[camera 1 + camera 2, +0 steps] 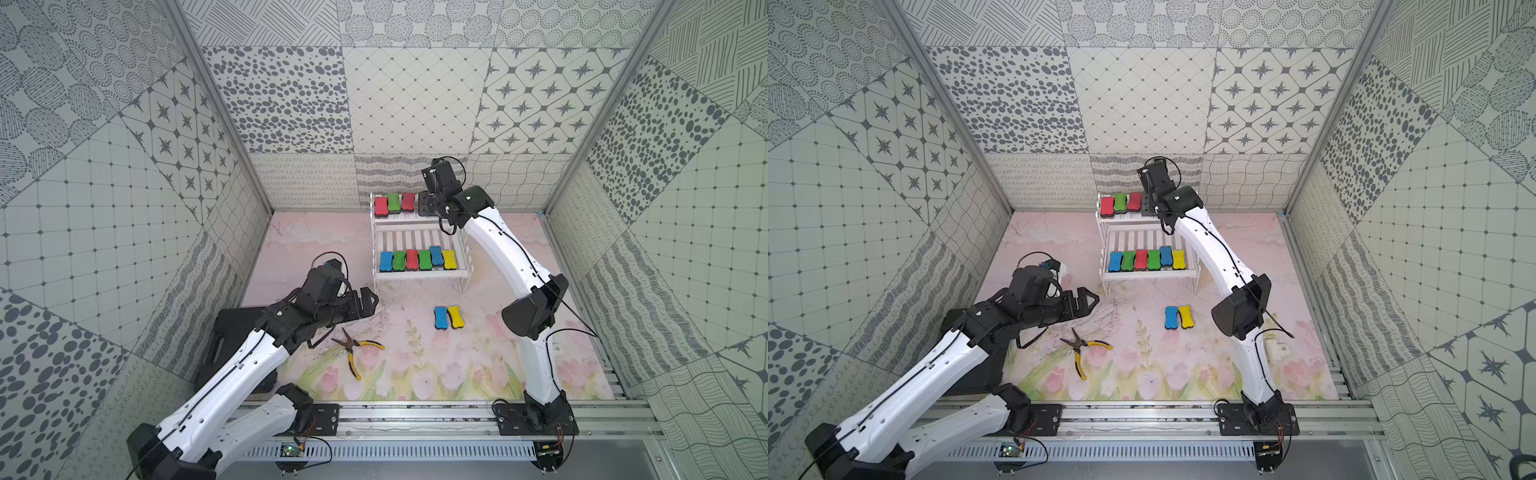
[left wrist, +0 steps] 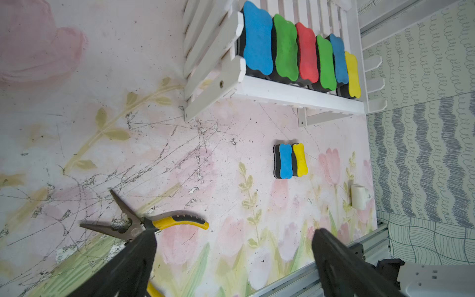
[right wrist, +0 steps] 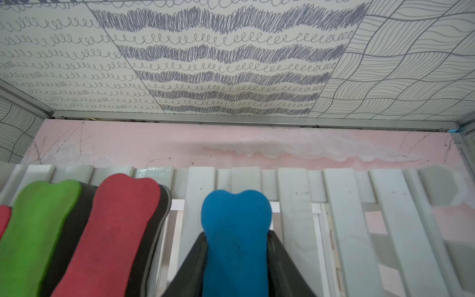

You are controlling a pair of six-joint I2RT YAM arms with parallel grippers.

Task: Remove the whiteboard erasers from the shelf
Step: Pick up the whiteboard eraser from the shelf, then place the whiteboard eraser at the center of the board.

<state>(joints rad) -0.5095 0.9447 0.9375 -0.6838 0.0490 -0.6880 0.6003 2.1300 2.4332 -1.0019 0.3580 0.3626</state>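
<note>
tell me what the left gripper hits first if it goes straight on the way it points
Likely bare table mat, short of the blue and yellow erasers lying in front of the shelf; the left gripper is open. Depth is unclear.

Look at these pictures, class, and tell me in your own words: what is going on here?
The right pincer is closed on a blue eraser on the upper tier of the white shelf. Three other erasers sit beside it, and a row of six lines the lower tier. Two erasers already lie on the mat. The left pincer hangs open above the mat, near the pliers, holding nothing.
</note>
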